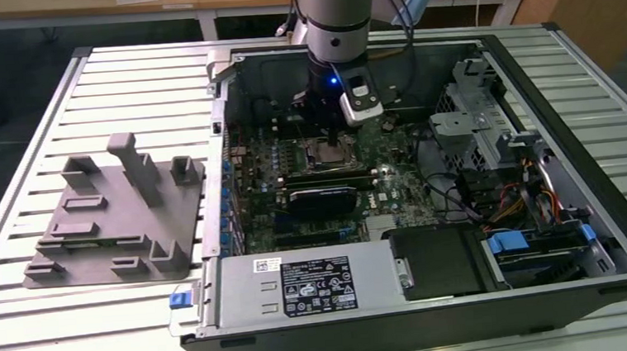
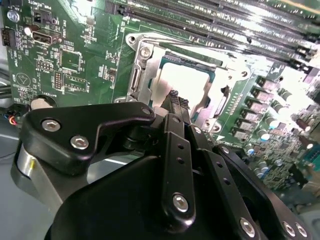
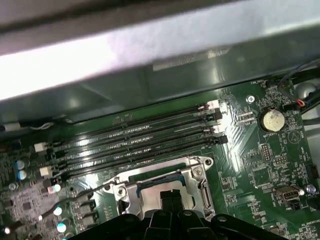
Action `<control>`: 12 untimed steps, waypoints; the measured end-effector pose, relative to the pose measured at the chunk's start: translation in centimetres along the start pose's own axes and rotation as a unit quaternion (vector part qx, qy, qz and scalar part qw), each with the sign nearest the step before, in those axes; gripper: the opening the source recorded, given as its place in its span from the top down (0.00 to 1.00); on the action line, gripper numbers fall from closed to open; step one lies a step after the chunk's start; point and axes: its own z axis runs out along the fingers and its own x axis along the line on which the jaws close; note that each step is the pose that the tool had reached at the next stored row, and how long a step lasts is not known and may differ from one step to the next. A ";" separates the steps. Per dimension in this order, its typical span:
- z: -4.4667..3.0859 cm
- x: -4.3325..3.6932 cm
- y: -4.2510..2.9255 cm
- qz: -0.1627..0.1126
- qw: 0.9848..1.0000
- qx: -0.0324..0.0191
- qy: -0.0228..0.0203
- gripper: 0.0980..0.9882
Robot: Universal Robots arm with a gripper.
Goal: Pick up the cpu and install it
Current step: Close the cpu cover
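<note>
1. Fixture block (image 1: 118, 222): grey, on the slatted table (image 1: 37, 327) at the exterior view's left, well apart from the work. Bare table lies all round it. No hazard judged here.

2. Computer case (image 1: 412, 322): open-topped. Its left wall stands upright between the fixture block and the board, an edge the arm would have to pass above. The far wall is near the arm's wrist, so room is tight on that side.

3. Gripper (image 2: 177, 99): inside the case, toward the far side, over the socket. The fingers are together with nothing between them. The tips are at the cpu's top, but I cannot tell whether they touch it or are just clear.

4. cpu (image 2: 192, 80): lies flat within the metal socket frame (image 2: 144, 75), silver face up.
   - Risk: any sideways drift of the tips could scuff the cpu or nudge it askew.
   - Risk: pressure on a tilted chip could harm the contacts beneath.
   - Whether it is seated level cannot be told.

5. Memory slots (image 3: 135, 142): just beside the socket frame. Little lateral room here; straight up is free.

6. Drive cage (image 1: 486, 110) and cables (image 1: 514, 203): at the exterior view's right, well apart from the gripper. Snagging is judged unlikely.
</note>
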 end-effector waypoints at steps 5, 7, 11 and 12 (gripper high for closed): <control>0.01 0.01 -0.42 -0.012 1.000 0.000 0.000 0.99; 0.04 0.03 -0.46 -0.023 1.000 -0.001 0.001 0.99; 0.07 0.08 -0.51 -0.047 0.999 -0.001 0.001 0.99; 0.08 0.10 -0.52 -0.053 0.999 -0.001 0.001 0.99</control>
